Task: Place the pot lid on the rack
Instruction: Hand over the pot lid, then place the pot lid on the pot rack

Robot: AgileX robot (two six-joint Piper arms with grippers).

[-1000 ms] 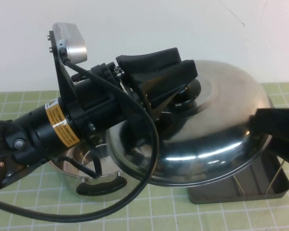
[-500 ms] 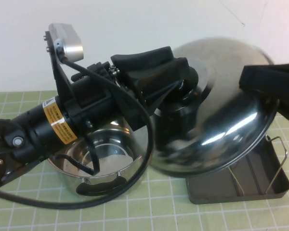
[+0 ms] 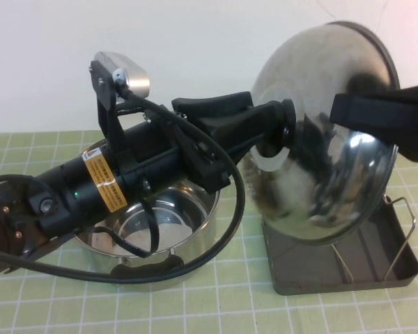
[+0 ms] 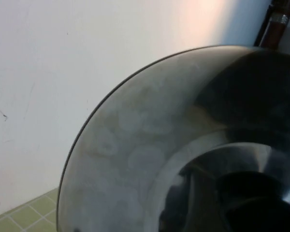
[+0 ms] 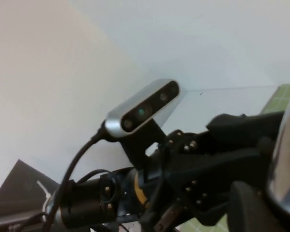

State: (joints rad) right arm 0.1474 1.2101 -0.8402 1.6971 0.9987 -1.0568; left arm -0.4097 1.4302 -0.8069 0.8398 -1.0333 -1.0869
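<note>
The pot lid (image 3: 313, 174) is steel and domed, tipped almost upright with its lower edge just above the rack (image 3: 334, 282), a dark grey tray with wire loops (image 3: 402, 229). My left gripper (image 3: 275, 129) is shut on the lid's black knob (image 3: 285, 125). The lid (image 4: 135, 159) and its knob (image 4: 246, 193) fill the left wrist view. My right gripper (image 3: 383, 115) is at the lid's right rim, one finger across the domed face, the other hidden behind. The right wrist view shows that finger (image 5: 249, 208) beside the lid's rim (image 5: 287, 159).
The deep steel pot (image 3: 160, 223) with black handles stands open on the green checked mat, under my left arm and left of the rack. A white wall is close behind. My left arm and its camera (image 5: 142, 108) fill the right wrist view.
The lid has been tipped from nearly flat to almost upright and shifted right, off the pot and over the rack. Both grippers moved with it; the right one rose.
</note>
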